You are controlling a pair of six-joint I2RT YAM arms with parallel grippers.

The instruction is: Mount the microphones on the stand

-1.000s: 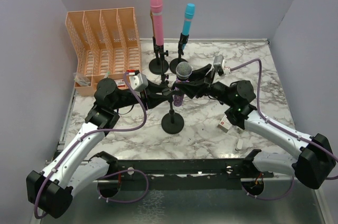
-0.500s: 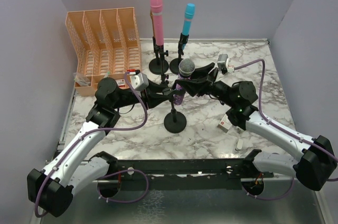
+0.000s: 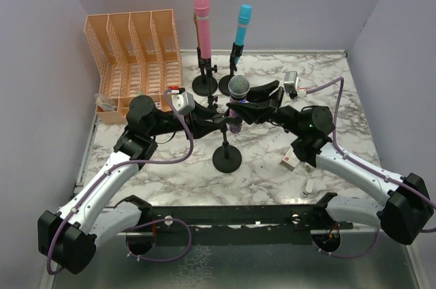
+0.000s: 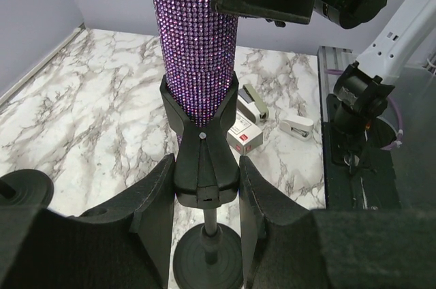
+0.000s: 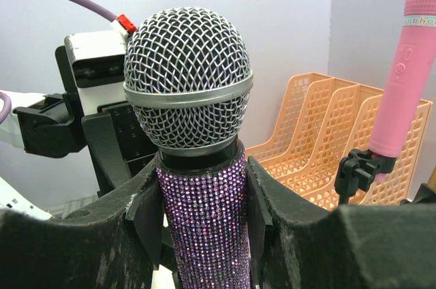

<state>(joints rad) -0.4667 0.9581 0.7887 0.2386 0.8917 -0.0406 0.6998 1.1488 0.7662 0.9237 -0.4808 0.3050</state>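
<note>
Top external view first: the glittery purple microphone with the silver mesh head (image 3: 238,88) stands upright mid-way across the white marbled table (image 3: 354,112), its tail sitting on top of the black round-based stand (image 3: 226,159). The left gripper (image 3: 219,120) reaches in at the stand's top and the right gripper (image 3: 248,106) comes in from the other side, on the mic's body. The pink stick microphone (image 3: 201,20) and the cyan blue stick microphone (image 3: 242,24) are already up on their own stands just behind. That's close enough that a wobbling front stand could probably knock them.

Left wrist view: the left pincer is clenched on the black U-shaped plastic clip (image 4: 203,166), one finger on each flank. The glitter body is wedged into the clip's mouth, but whether it's pushed fully home is impossible to tell from here. A small white-and-red box (image 4: 244,140) lies on the table beyond.

Right wrist view: the right pincer is grasping the glitter body just under the mesh head.

What could go wrong, as a guess: if the right arm lets go before the tail is jammed in, the heavy head could lean out. If its fingers drag on the way off, they might lift the mic back out. Pushing down off-axis could also rock that small base, with only the left grip steadying it.
</note>
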